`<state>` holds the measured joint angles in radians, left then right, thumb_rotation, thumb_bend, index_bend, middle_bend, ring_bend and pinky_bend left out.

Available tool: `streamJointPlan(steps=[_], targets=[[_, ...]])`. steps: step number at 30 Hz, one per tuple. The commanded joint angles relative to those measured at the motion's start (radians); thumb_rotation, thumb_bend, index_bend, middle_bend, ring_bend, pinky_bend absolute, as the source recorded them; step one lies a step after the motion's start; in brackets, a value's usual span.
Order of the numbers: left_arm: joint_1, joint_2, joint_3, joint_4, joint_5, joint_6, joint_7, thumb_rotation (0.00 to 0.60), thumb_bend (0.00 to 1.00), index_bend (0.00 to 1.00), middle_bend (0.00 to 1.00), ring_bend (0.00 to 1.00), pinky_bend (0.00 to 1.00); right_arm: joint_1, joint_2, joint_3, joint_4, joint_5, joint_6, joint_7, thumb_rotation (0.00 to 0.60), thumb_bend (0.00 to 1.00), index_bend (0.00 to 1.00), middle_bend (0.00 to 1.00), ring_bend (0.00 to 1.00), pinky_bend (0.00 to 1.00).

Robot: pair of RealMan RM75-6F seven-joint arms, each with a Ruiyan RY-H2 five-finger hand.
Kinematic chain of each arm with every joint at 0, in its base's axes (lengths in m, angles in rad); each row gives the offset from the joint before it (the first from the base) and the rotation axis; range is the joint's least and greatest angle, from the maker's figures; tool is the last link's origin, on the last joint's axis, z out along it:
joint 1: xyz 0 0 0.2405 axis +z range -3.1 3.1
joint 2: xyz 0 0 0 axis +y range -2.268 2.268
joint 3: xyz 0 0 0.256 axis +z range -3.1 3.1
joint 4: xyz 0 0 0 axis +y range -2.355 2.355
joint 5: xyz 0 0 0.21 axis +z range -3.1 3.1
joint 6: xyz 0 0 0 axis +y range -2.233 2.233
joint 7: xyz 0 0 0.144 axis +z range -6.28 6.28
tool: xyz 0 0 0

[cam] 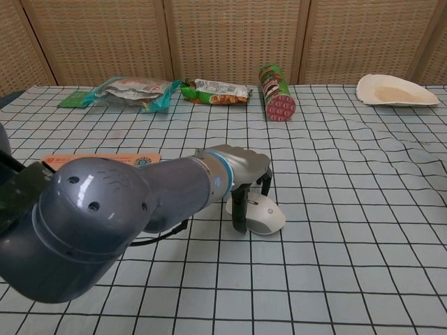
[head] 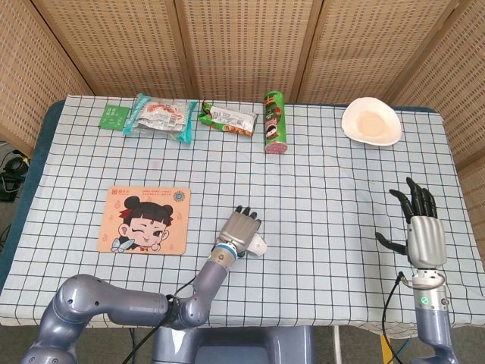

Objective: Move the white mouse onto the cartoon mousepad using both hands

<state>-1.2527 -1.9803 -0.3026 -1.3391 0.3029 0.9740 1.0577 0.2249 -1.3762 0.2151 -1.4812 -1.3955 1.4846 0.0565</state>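
The white mouse (head: 259, 246) (cam: 266, 218) lies on the checked tablecloth near the table's middle front. My left hand (head: 240, 229) (cam: 243, 168) lies over it from the left, fingers curled down around its body, thumb on the near side. Most of the mouse is hidden under the hand in the head view. The cartoon mousepad (head: 144, 220) (cam: 98, 159) lies flat to the left of the hand, about a hand's width away. My right hand (head: 423, 231) hovers at the table's right front edge, fingers spread, holding nothing.
Along the back edge lie a green packet (head: 114, 117), two snack bags (head: 159, 117) (head: 227, 117) and a tipped green chips can (head: 273, 123) (cam: 277, 92). A white bowl (head: 370, 121) (cam: 394, 91) sits back right.
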Motion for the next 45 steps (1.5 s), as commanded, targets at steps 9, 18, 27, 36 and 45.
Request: streamJointPlan(steps=[9,18,27,36,45], targets=[[0.032,0.059,0.057,-0.043,0.157,0.012,-0.074,0.6,0.27,0.52,0.32,0.22,0.24,-0.003,0.003,0.003,-0.002,-0.002,0.006,0.007,0.6,0.18,0.24,0.03,0.01,0.06],[0.128,0.279,0.168,-0.118,0.484,-0.064,-0.259,0.6,0.27,0.53,0.32,0.22,0.24,-0.003,0.006,0.005,-0.002,0.001,0.004,0.008,0.6,0.18,0.24,0.03,0.01,0.06],[0.239,0.492,0.318,-0.082,0.891,-0.101,-0.558,0.6,0.27,0.56,0.33,0.22,0.24,0.0,0.0,0.002,0.0,0.001,0.0,-0.002,0.6,0.18,0.24,0.03,0.01,0.06],[0.305,0.583,0.467,0.092,1.24,-0.03,-0.892,0.6,0.27,0.57,0.34,0.22,0.24,0.0,-0.006,0.0,0.001,-0.001,0.002,-0.015,0.6,0.18,0.24,0.03,0.01,0.06],[0.359,0.592,0.573,0.328,1.431,0.075,-1.06,0.6,0.28,0.57,0.34,0.22,0.24,0.001,-0.012,0.001,0.009,0.005,0.001,-0.028,0.6,0.18,0.24,0.03,0.01,0.06]])
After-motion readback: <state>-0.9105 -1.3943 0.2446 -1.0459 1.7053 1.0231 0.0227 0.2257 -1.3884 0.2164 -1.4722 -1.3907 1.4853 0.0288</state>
